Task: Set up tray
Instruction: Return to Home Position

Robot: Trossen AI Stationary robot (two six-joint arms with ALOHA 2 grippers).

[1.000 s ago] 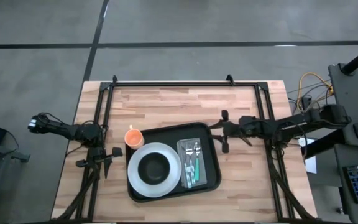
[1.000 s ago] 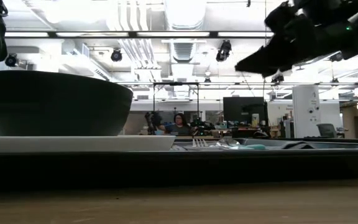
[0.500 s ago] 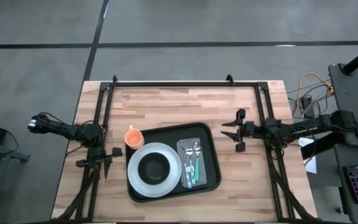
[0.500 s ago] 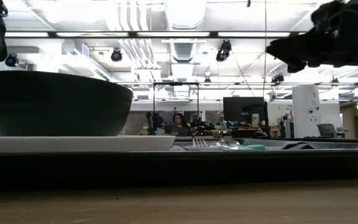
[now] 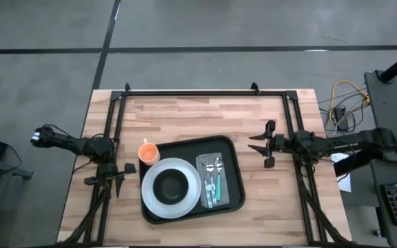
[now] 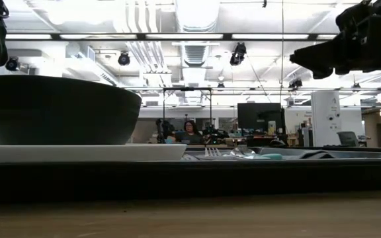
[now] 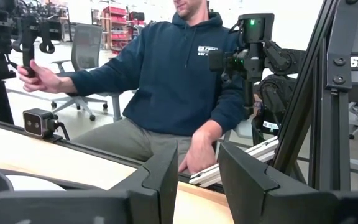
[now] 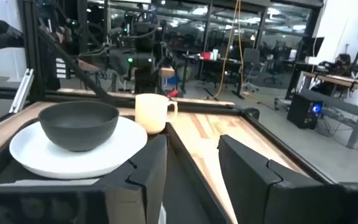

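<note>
On the wooden table [image 5: 198, 114], the tray [image 5: 185, 147] between spread left jaws and spread right jaws.

I see a round white plate [image 5: 150, 195] carrying a dark grey bowl [image 5: 171, 184]. A small orange cup [image 5: 147, 152] stands just beside it, nearer the light wooden table's [image 5: 185, 114] left edge. Beyond sits a person in a navy hoodie [image 7: 166, 81].

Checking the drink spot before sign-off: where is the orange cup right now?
In the high view, the orange cup sits at the tray's upper-left corner, left of centre on the table, right by the white plate's rim.
</note>
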